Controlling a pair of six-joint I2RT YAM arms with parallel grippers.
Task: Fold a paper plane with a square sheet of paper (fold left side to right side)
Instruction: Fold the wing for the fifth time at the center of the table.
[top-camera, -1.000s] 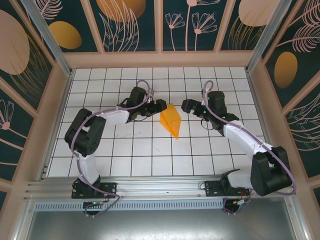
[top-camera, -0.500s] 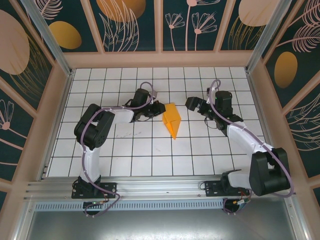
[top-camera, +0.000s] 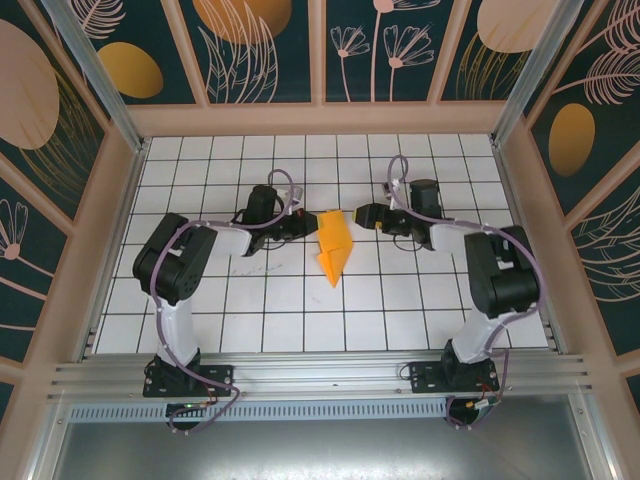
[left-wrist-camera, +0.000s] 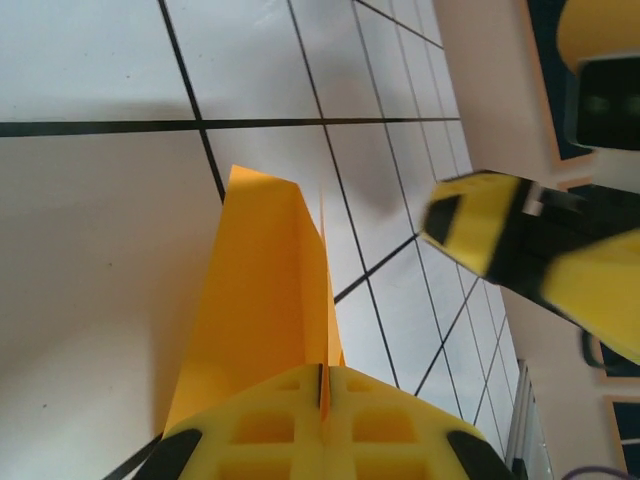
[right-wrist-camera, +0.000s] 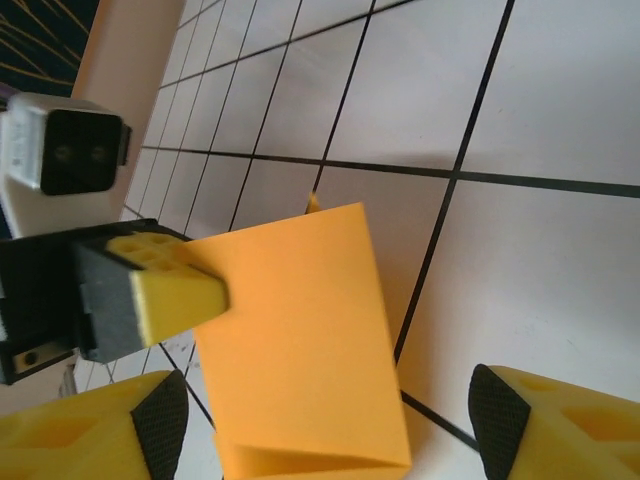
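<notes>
The square sheet of paper is folded into a pointed orange-yellow paper plane (top-camera: 333, 248) near the middle of the white grid table, its tip toward the near edge. My left gripper (top-camera: 303, 224) is shut on its left edge. In the left wrist view the paper (left-wrist-camera: 265, 290) runs up out of the pinched yellow fingers (left-wrist-camera: 270, 430). My right gripper (top-camera: 362, 216) stands open just right of the paper. The right wrist view has the folded paper (right-wrist-camera: 300, 340) between its spread fingertips (right-wrist-camera: 560, 420), touching neither, with the left gripper's fingers (right-wrist-camera: 165, 290) on the paper's far edge.
Patterned walls (top-camera: 90, 230) close in the table on the left, right and back. An aluminium rail (top-camera: 320, 375) carrying both arm bases runs along the near edge. White tiles (top-camera: 300, 310) lie bare in front of the paper.
My left gripper has shut on the paper's left edge. The right gripper has moved in to the paper's right side. The paper has shifted slightly left and toward the near edge.
</notes>
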